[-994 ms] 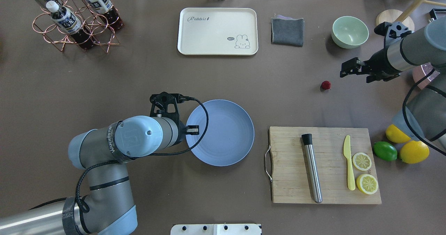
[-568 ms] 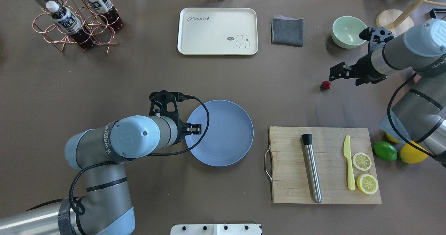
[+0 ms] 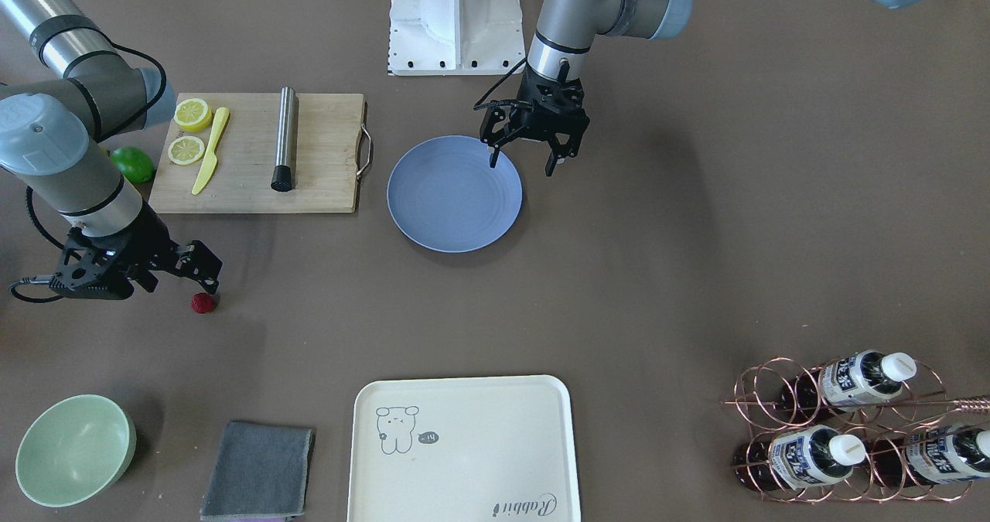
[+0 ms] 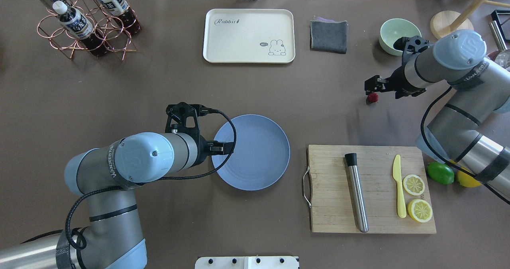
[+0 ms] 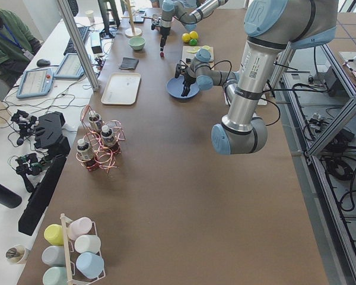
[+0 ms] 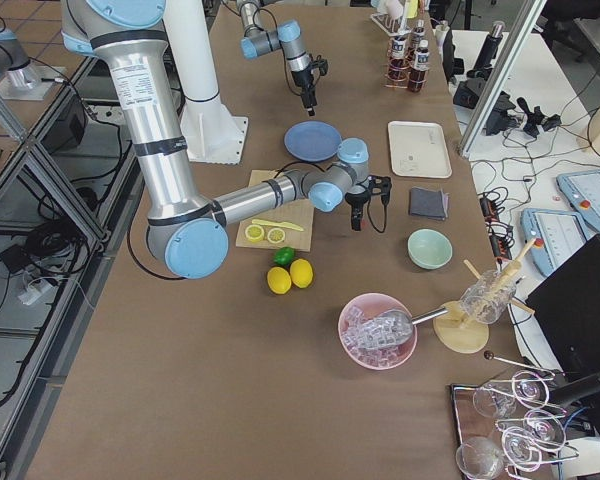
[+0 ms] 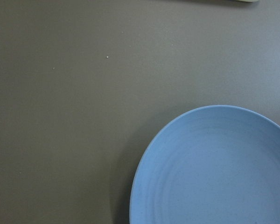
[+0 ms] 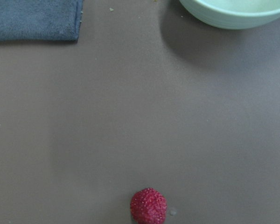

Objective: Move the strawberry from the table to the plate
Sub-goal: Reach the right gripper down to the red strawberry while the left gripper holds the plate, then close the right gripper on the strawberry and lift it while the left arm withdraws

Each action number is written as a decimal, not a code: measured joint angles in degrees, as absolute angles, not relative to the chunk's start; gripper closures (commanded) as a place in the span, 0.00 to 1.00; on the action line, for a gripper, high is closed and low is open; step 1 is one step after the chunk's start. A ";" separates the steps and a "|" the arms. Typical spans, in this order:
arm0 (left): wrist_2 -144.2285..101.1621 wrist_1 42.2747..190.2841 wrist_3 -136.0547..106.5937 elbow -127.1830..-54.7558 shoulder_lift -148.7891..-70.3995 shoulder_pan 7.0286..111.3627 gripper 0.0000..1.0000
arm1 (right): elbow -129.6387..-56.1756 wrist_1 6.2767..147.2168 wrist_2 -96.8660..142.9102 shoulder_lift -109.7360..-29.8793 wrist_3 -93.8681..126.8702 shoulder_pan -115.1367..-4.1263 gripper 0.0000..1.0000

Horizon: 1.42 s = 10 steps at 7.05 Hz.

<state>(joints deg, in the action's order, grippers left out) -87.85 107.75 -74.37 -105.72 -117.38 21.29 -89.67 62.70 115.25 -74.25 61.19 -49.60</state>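
The strawberry (image 4: pixel 373 97) is a small dark red berry lying on the brown table (image 4: pixel 159 85), right of centre; it also shows as the strawberry (image 3: pixel 203 302) (image 8: pixel 149 206). My right gripper (image 4: pixel 383 91) (image 3: pixel 179 277) hovers open just over and beside it, touching nothing. The blue plate (image 4: pixel 259 157) (image 3: pixel 454 194) (image 7: pixel 214 172) rests bare at mid-table. Over its left rim my left gripper (image 3: pixel 522 162) hangs open, with nothing between its fingers.
A wooden cutting board (image 4: pixel 330 221) carries a metal muddler, a yellow knife and two lemon slices. A lime (image 4: pixel 440 173) and lemons lie to its right. At the back stand a green bowl (image 4: pixel 392 30), grey cloth (image 4: pixel 328 36), cream tray (image 4: pixel 249 36) and bottle rack (image 4: pixel 85 20).
My right arm has swung left, bringing its gripper from well right of the strawberry to just beside it. The left arm has risen slightly; the strawberry and plate have stayed put.
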 measured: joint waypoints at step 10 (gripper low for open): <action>-91.10 107.41 -69.64 -107.00 -116.49 26.51 0.02 | -91.19 69.90 118.23 -69.63 61.14 -52.32 1.00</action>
